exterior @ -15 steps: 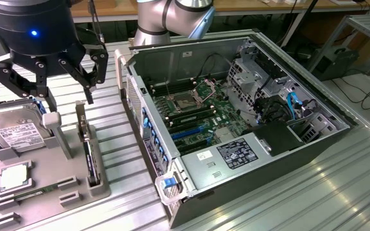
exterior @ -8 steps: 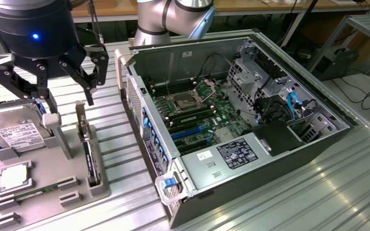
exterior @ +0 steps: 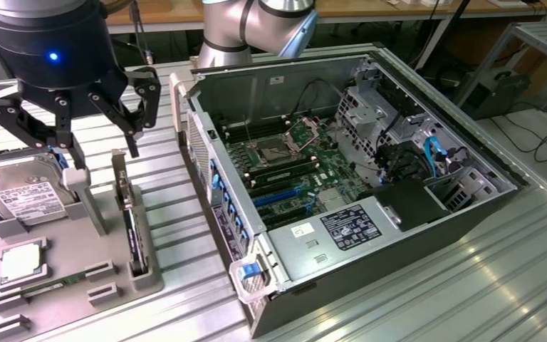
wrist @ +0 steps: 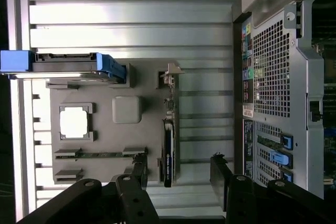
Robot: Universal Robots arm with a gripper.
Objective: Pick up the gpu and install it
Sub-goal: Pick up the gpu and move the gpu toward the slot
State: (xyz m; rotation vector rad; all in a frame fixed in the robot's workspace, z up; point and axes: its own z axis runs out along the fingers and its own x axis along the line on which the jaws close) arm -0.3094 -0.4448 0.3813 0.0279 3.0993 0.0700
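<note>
The pincer [exterior: 97,146] hangs open and empty over the grey holder tray [exterior: 65,281] at the exterior view's left, a small blue light glowing on its black body. Just below it the gpu [exterior: 133,231] stands on edge in a slot of that tray, its pale metal bracket rising at the end nearer the pincer. In the wrist view the gpu [wrist: 168,153] appears edge-on as a thin dark strip, and the pincer [wrist: 178,163] has one finger on each side of that strip without touching it. In the same tray, a silver hard drive [exterior: 22,187] carries a white label whose print is too small to read, and a square silver chip [exterior: 22,258] lies flat near it. The open computer case [exterior: 283,89] lies on the ribbed metal counter [exterior: 444,292] beside the tray, motherboard exposed. A black label [exterior: 350,226] and a small white sticker [exterior: 302,229] sit on its inner metalwork; neither can be read with certainty.
</note>
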